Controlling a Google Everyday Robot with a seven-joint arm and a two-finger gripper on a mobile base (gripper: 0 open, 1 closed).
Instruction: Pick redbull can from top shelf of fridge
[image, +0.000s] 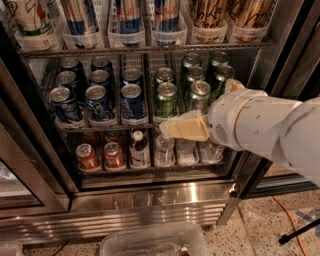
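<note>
Several redbull cans (129, 15), tall and slim in blue and silver, stand in clear lane bins on the top shelf (145, 50) of the fridge (150, 200); their tops are cut off by the upper edge of the view. My gripper (167, 131), cream coloured on a white arm, hangs in front of the middle shelf's green cans. It is well below the top shelf and to the right of the redbull cans. It holds nothing that I can see.
Short blue cans (97, 95) and green cans (167, 97) fill the middle rack. Red cans (87, 156) and small bottles (139, 150) are on the lowest rack. Gold cans (210, 15) stand at the top right. A clear plastic bin (155, 242) sits on the floor, and an orange cable (290, 215) runs at the right.
</note>
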